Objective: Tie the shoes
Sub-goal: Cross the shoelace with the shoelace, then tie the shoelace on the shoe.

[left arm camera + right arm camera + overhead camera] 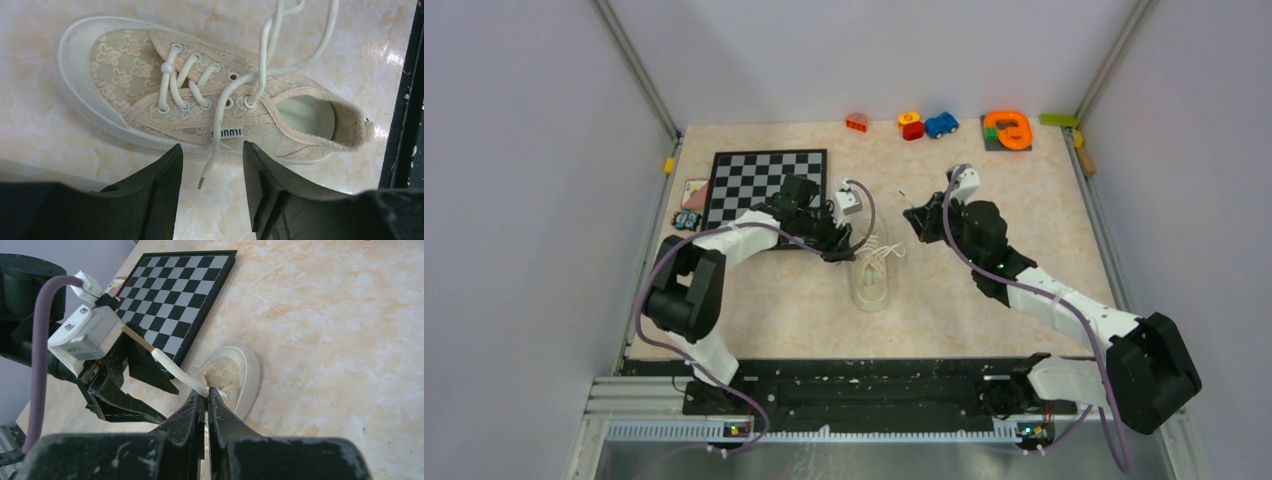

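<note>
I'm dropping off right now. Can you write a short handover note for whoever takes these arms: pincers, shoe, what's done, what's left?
Left pincer: open, low over the sneaker; a loose lace end lies between its fingers, not gripped.
Right pincer: shut on a lace close to its tip.
Sneaker: sole down on the table, beside the chessboard, laced through its eyelets.
Done: one lace picked up.
Left: grip the loose end, cross the laces, knot and bow. No knot is visible.
</note>
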`<state>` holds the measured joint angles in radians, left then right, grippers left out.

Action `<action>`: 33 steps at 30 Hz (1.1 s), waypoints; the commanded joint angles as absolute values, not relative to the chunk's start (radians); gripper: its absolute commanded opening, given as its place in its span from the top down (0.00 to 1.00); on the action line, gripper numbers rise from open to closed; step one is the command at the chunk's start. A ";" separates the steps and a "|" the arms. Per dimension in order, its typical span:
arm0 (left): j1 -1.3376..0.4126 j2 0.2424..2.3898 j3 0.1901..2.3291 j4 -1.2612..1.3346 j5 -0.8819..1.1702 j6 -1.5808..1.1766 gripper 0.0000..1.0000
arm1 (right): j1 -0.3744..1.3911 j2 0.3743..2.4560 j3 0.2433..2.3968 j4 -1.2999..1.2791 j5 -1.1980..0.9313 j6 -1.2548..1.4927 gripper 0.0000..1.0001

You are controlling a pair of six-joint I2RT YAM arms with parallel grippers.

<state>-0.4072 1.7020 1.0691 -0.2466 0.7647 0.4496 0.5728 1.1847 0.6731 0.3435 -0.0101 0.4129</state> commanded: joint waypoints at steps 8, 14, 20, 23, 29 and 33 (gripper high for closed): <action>-0.461 1.779 1.161 -0.352 0.762 0.541 0.71 | 0.554 1.152 0.701 0.364 -0.035 0.423 1.00; -0.451 1.712 1.120 -0.292 0.676 0.452 1.00 | 0.505 1.128 0.687 0.311 0.039 0.475 1.00; -0.347 1.427 0.897 -0.060 0.604 0.159 1.00 | 0.427 1.088 0.650 0.284 0.129 0.549 1.00; -0.309 1.311 0.812 -0.020 0.493 0.027 1.00 | 0.420 1.097 0.644 0.255 0.147 0.565 1.00; -0.201 1.105 0.647 0.020 0.312 -0.181 1.00 | 0.418 1.095 0.573 0.241 0.159 0.633 1.00; -0.144 1.024 0.573 0.068 0.300 -0.216 1.00 | 0.419 1.071 0.519 0.229 0.203 0.670 1.00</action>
<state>-0.1844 1.0851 0.6189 -0.0231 0.3706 -0.1101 0.4259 1.1149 0.5510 0.2344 0.1452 0.6155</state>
